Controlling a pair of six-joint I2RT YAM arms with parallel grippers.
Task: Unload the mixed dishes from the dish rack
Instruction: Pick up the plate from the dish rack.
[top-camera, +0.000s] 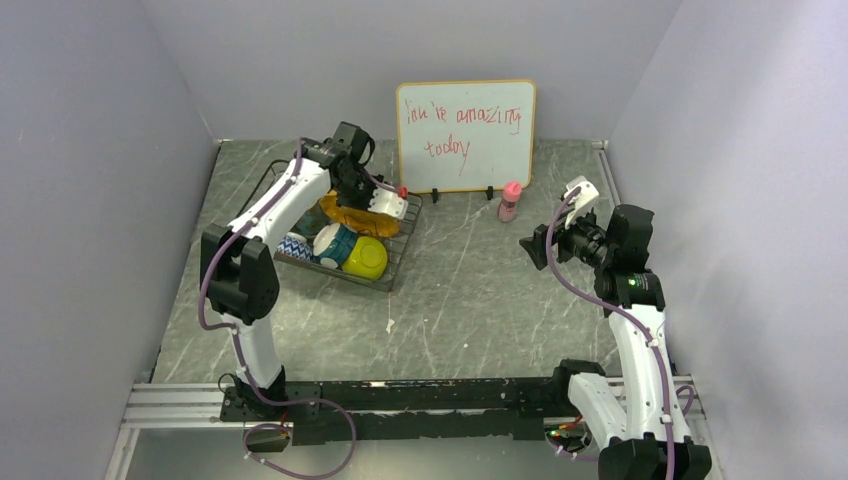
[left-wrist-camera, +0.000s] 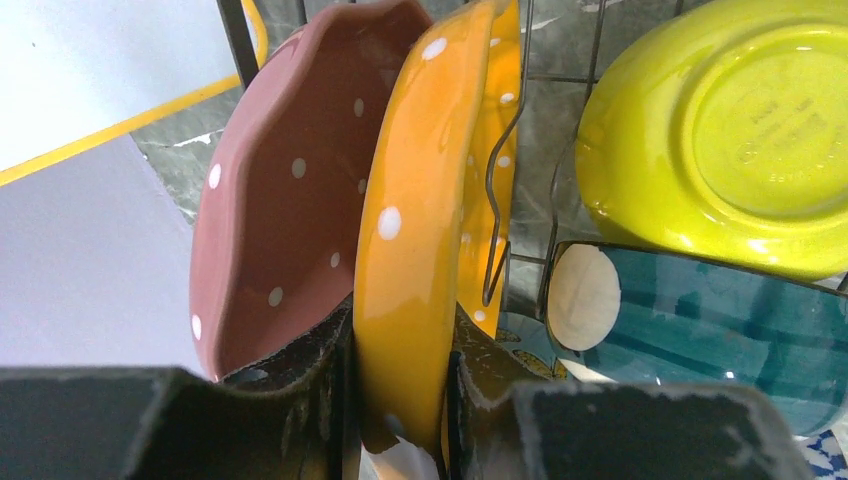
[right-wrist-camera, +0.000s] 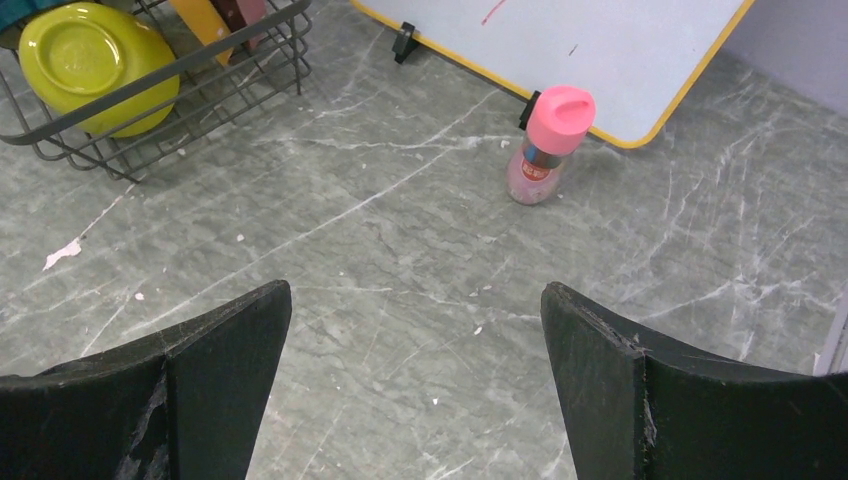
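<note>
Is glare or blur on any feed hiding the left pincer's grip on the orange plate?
Left wrist: glossy orange-yellow dotted plate sharp, white highlights down its rim, left pincer dark and soft-edged. Top external: even light, black wire dish rack small, arm covering the grip. Right wrist: sharp, no glare.

Bright, even light; faint shadows; glare on the orange-yellow plate (left-wrist-camera: 408, 240); near foreground soft.

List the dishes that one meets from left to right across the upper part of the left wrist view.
pink speckled plate → orange-yellow plate → yellow bowl
</note>
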